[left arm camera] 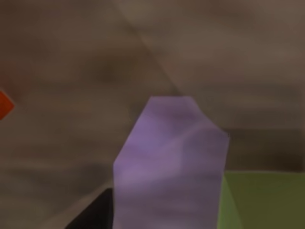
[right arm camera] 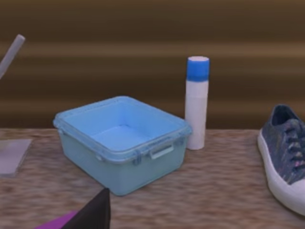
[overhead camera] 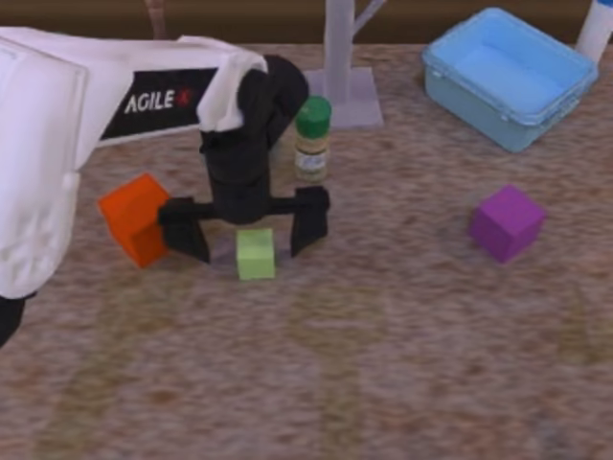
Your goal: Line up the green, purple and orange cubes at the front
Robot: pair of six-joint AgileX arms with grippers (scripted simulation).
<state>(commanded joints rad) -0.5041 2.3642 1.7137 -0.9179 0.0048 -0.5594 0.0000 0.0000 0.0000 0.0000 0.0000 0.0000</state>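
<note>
The small green cube (overhead camera: 256,254) lies on the table between the spread fingers of my left gripper (overhead camera: 251,241), which is open and straddles it from above. The orange cube (overhead camera: 136,218) stands just left of that gripper, close to one fingertip (overhead camera: 194,245). The purple cube (overhead camera: 506,222) sits apart at the right. In the left wrist view the green cube (left arm camera: 262,200) fills the lower corner, and a pale lavender shape I cannot identify blocks the middle. My right arm is out of the top view; its wrist view shows a dark edge of my right gripper (right arm camera: 95,213) next to a sliver of the purple cube (right arm camera: 55,223).
A green-capped spice jar (overhead camera: 312,139) stands right behind the left gripper, with a pale stand (overhead camera: 342,86) farther back. A pale blue tub (overhead camera: 508,77) and a white bottle (overhead camera: 596,29) are at the back right. A shoe (right arm camera: 286,152) lies to the right of them.
</note>
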